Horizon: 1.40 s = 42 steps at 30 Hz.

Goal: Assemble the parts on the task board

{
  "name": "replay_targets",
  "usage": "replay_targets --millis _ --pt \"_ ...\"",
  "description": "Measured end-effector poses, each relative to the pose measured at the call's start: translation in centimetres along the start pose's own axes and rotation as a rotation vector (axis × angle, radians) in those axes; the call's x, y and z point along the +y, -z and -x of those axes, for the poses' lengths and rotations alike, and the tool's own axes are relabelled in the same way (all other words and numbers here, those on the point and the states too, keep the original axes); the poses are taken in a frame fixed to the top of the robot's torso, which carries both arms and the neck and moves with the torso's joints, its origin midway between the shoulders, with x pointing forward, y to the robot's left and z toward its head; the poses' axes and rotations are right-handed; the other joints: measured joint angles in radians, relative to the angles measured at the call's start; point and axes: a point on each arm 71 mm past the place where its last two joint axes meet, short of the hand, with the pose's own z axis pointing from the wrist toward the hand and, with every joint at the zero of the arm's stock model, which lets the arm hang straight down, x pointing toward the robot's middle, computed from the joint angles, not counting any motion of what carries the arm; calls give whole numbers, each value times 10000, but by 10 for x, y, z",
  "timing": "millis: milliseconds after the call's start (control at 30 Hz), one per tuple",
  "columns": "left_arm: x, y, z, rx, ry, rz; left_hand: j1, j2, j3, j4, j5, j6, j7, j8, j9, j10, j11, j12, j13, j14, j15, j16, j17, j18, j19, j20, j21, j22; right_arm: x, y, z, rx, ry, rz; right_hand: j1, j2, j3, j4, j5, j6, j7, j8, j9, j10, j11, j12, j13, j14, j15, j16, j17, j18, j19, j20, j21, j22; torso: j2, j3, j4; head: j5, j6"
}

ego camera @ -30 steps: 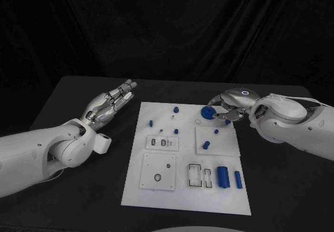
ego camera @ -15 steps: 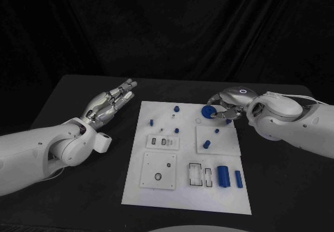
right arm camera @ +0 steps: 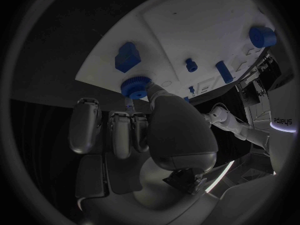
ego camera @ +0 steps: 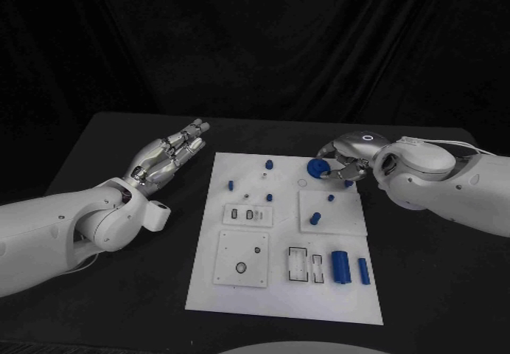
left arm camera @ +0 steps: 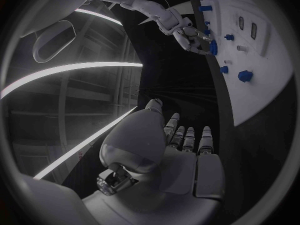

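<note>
While the right hand (ego camera: 346, 164) pinches the blue gear (ego camera: 317, 169) over the board's (ego camera: 281, 295) upper right, a loose grip could drop it; the left hand (ego camera: 167, 158), fingers straight, holds nothing.

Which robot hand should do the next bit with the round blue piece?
Probably the right robot hand. It already holds the round blue part over the far end of the task board. The left robot hand is open and off the board, beside it.
</note>
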Motion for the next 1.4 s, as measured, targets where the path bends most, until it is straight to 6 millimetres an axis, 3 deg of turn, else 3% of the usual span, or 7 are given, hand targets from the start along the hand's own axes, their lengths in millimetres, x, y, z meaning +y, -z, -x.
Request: replay_targets --millis 133,367,700,1100,1133,1233,1400 --pt "0 0 0 6 4 3 0 0 0 0 0 0 0 0 0 0 0 0 0 0 0 0 1 0 0 0 0 0 0 -1 2 -25 3 3 67 66 120 -77 482 764 -26 226 -62 0 0 0 -2 0 0 -77 0 1 0 0 -70 -1 -2 0 0 10 4" --pt "0 0 0 19 11 8 0 0 0 0 -1 0 0 0 0 0 0 0 0 0 0 0 3 -1 0 0 0 0 1 -2 3 -68 -10 115 124 141 266 -185 740 1320 507 385 -64 4 4 0 -2 0 0 -155 -1 1 0 0 -215 -1 -2 0 -5 3 -3" --pt "0 0 0 30 16 14 0 0 28 28 -1 0 0 0 0 0 0 0 0 0 0 0 5 0 0 0 0 1 1 -2 2 -75 -10 218 -30 296 343 -265 732 1322 511 385 -64 -37 -37 -1 -2 1 0 -271 -1 2 -36 -35 -363 6 4 5 -8 36 -26" --pt "0 0 0 46 29 22 39 -39 55 1 -1 -35 35 0 0 0 -1 0 0 0 -1 0 6 -1 -37 36 0 -8 3 -2 2 -37 2 358 -380 648 253 -101 -213 1359 548 384 -50 -36 -36 0 -2 0 0 -419 -2 2 -109 38 -664 5 3 5 -12 54 -38" --pt "0 0 0 48 31 24 39 -39 55 1 -1 -35 35 0 0 0 -1 0 0 0 0 0 6 -1 -37 36 0 -8 3 -2 3 -44 5 374 -272 979 342 77 -408 1572 547 350 67 -37 -37 0 -1 2 0 -419 -2 3 -109 38 -700 4 2 5 -12 54 -43" --pt "0 0 0 54 35 24 39 -39 55 1 38 -36 35 0 0 0 -1 0 0 0 0 0 2 -1 -37 36 0 -8 3 -2 3 -22 10 398 -367 1080 292 262 -820 1613 574 92 101 -36 -37 0 -1 2 0 -457 -2 3 -109 38 -699 4 0 5 -12 52 -45" --pt "0 0 0 59 39 27 70 -7 55 1 38 -35 35 0 0 0 -1 0 0 0 -1 0 -1 -1 -37 36 0 -8 2 -2 4 -19 19 397 -628 1107 165 556 -944 2271 -9 -82 -13 -39 -40 0 -1 2 0 -457 -2 3 -145 74 -800 4 -2 5 -7 49 -46"
